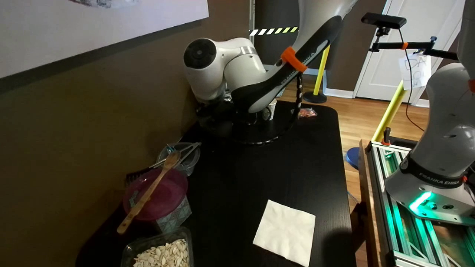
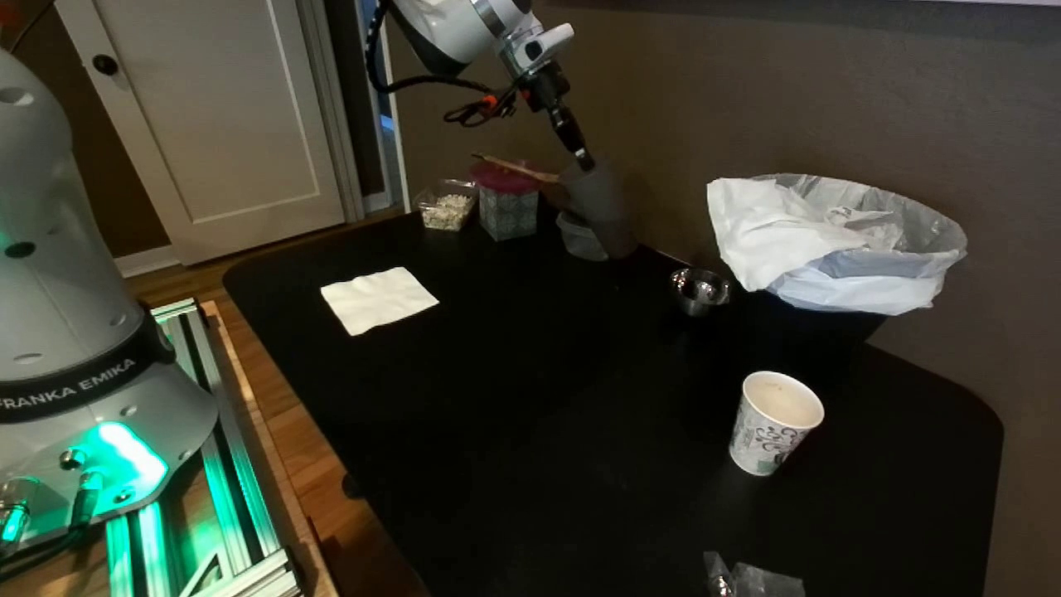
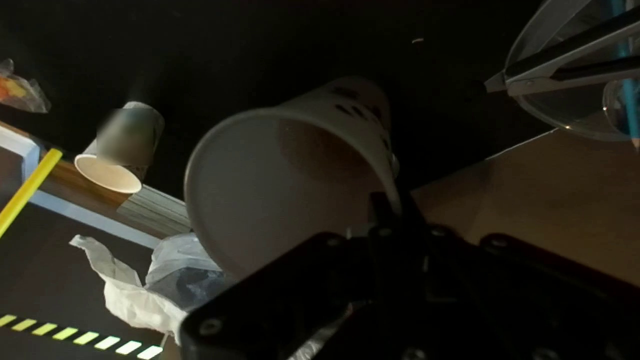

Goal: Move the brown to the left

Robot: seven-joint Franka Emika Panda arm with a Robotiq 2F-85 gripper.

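Observation:
The brown cup (image 2: 603, 207) is a dull grey-brown tapered tumbler in an exterior view, tilted, with its mouth up toward my gripper (image 2: 585, 157). In the wrist view the cup (image 3: 280, 180) fills the middle, mouth toward the camera, with dark marks on its outer wall and a brownish patch inside. My gripper (image 3: 387, 212) is shut on its rim, one finger inside and one outside. Whether the cup's base touches the table cannot be told. In an exterior view the arm hides both gripper and cup.
Beside the cup stand a clear container (image 2: 578, 239), a pink-topped box (image 2: 507, 207) with a wooden spoon (image 1: 148, 194), and a seed tray (image 2: 448, 209). Along the wall are a metal bowl (image 2: 700, 290) and a lined bin (image 2: 829, 249). A white cup (image 2: 767, 427) and napkin (image 2: 380, 300) lie apart.

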